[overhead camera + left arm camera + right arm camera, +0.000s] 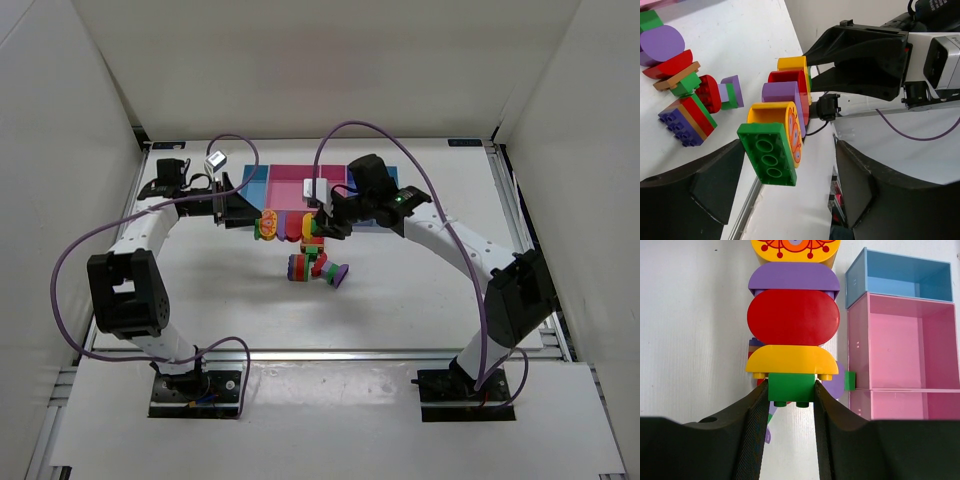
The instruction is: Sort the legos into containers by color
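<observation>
Right end effector (791, 396) pinches green brick (790, 385) of lego column (792, 317) beside pink compartment (857, 345) rim; left end effector (790, 150) wide

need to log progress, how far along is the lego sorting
Done: nothing visible; the blue compartment and pink compartment in the right wrist view are empty. In hand: the right gripper is shut on a green end brick of a joined stack; the left gripper stands open around the far green brick. Left: splitting that stack, the loose pile, all sorting.
</observation>
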Controlling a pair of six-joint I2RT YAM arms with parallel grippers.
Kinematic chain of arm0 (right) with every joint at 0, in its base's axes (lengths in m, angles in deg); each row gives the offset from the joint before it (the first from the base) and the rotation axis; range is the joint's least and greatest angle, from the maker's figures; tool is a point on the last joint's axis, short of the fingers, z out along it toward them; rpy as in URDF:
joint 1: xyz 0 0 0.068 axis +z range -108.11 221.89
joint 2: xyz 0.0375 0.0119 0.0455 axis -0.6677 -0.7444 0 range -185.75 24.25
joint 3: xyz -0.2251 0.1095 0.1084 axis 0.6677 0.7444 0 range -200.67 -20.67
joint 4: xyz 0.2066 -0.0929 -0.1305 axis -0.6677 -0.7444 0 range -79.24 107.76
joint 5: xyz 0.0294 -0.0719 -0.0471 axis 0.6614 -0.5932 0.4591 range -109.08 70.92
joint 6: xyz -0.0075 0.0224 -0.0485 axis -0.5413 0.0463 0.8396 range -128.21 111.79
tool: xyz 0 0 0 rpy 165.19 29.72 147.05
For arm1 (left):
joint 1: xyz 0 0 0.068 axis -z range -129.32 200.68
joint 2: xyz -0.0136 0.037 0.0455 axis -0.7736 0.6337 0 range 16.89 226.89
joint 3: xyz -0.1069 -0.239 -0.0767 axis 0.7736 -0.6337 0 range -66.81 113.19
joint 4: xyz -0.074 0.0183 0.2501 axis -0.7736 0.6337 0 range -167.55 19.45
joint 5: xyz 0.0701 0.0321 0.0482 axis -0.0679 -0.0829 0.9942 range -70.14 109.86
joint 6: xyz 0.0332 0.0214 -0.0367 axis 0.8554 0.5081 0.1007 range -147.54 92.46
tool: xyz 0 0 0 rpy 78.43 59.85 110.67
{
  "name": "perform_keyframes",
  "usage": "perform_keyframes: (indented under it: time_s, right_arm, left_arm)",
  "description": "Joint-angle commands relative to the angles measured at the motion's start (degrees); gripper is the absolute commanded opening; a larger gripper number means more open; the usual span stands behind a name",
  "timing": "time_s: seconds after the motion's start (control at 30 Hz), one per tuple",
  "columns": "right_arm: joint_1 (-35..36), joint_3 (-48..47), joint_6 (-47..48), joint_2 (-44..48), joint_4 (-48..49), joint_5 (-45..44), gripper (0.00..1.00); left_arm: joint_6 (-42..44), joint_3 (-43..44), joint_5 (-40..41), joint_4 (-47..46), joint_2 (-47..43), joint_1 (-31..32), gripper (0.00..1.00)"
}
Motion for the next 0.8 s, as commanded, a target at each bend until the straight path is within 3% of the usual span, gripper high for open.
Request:
perform_keyframes:
  time_s: [0.0, 0.23, 0.33, 0.43, 0.47, 0.6, 0.77]
  right_arm:
    - [0.4, -3.2, -0.2, 0.2, 3.5, 1.2, 0.08]
    - [0.4, -3.0, -0.1, 0.3, 3.6, 0.8, 0.07]
    - [0.4, -3.3, 0.0, 0.2, 3.5, 0.8, 0.08]
    - [0.4, -3.2, 0.2, 0.0, 3.3, 0.5, 0.07]
    - [0.4, -2.9, 0.3, 0.1, 3.3, 0.4, 0.07]
    - [0.2, -1.9, 0.9, 0.7, 2.9, 0.1, 0.07]
    - [-0.3, -0.1, 1.3, 1.6, 2.7, -0.4, 0.07]
  left_arm:
    - [1.5, 2.0, -4.8, 0.0, 0.3, 0.3, 0.79]
    - [1.8, 2.3, -6.5, -0.2, 1.3, 0.3, 0.72]
    - [1.9, 2.3, -6.6, -0.2, 1.5, 0.3, 0.64]
    - [1.9, 2.3, -7.0, -0.2, 1.9, 0.3, 0.49]
    - [2.0, 2.3, -7.0, -0.2, 2.1, 0.3, 0.39]
    - [1.9, 2.2, -6.6, -0.2, 1.9, 0.3, 0.26]
    - [2.1, 2.0, -6.6, -0.1, 2.0, 0.3, 0.24]
